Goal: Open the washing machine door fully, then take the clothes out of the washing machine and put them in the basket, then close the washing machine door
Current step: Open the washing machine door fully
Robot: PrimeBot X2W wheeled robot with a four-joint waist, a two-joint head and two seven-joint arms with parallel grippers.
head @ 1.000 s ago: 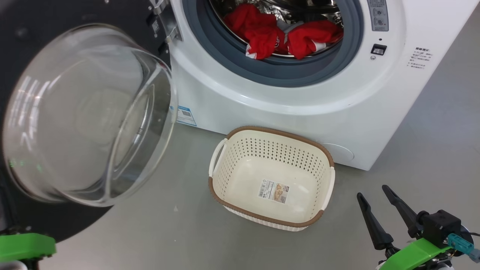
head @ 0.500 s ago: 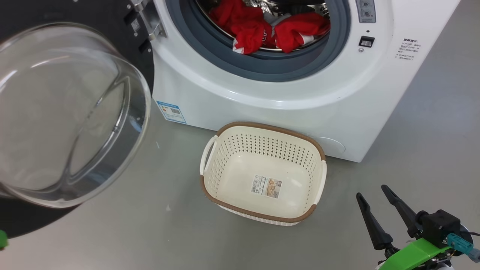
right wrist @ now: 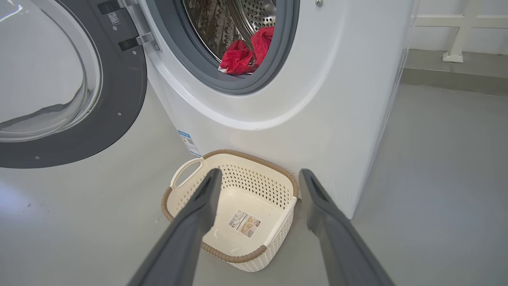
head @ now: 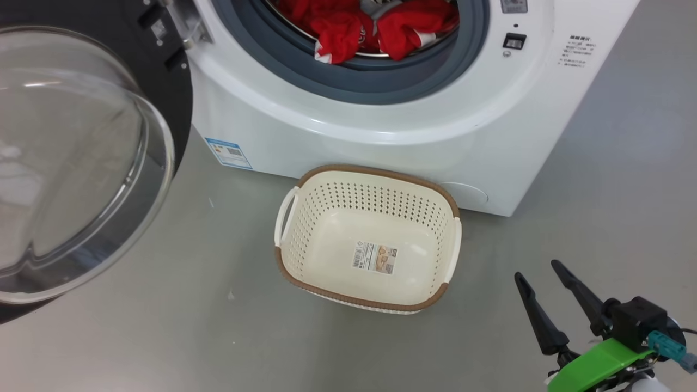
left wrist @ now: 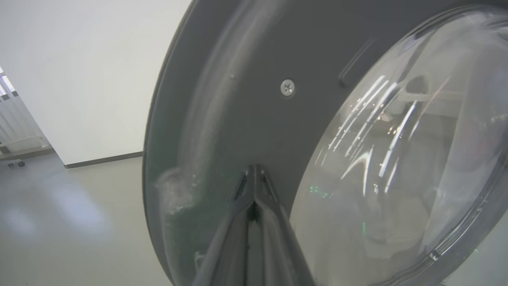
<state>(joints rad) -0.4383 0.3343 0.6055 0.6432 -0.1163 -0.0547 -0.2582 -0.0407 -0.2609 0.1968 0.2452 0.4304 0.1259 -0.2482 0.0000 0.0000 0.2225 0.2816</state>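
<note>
- The washing machine (head: 381,141) is a big white box with a grey rubber ring round its mouth and a small blue label (head: 228,153) low on the front. It stands ahead of the right gripper (head: 536,269) and well apart from it.
- The washing machine door (head: 71,163) hangs wide open on the left of the mouth, with a broad black rim around a clear, bulging glass bowl (reflections streak the glass). In the left wrist view the left gripper (left wrist: 254,171) has its two fingers pressed together with nothing between them. The tips lie at the door's dark inner rim (left wrist: 246,99), just beside the glass; whether they press on it I cannot tell.
- The basket (head: 375,202) sits on the grey floor (head: 163,337) right in front of the machine, below the mouth. It is cream plastic with holed sides, a brown woven-look rim and white handles, and holds no clothes. In the right wrist view it (right wrist: 254,174) lies just beyond the right gripper (right wrist: 260,172), seen between the two fingers.
- The clothes (head: 403,27) are bright red with bits of white trim, heaped at the front lip of the steel drum (far above and beyond the right gripper).
- The right gripper hovers low at the right over the floor, fingers spread wide and empty.
- A sticker (head: 374,257) lies on the basket's bottom.
</note>
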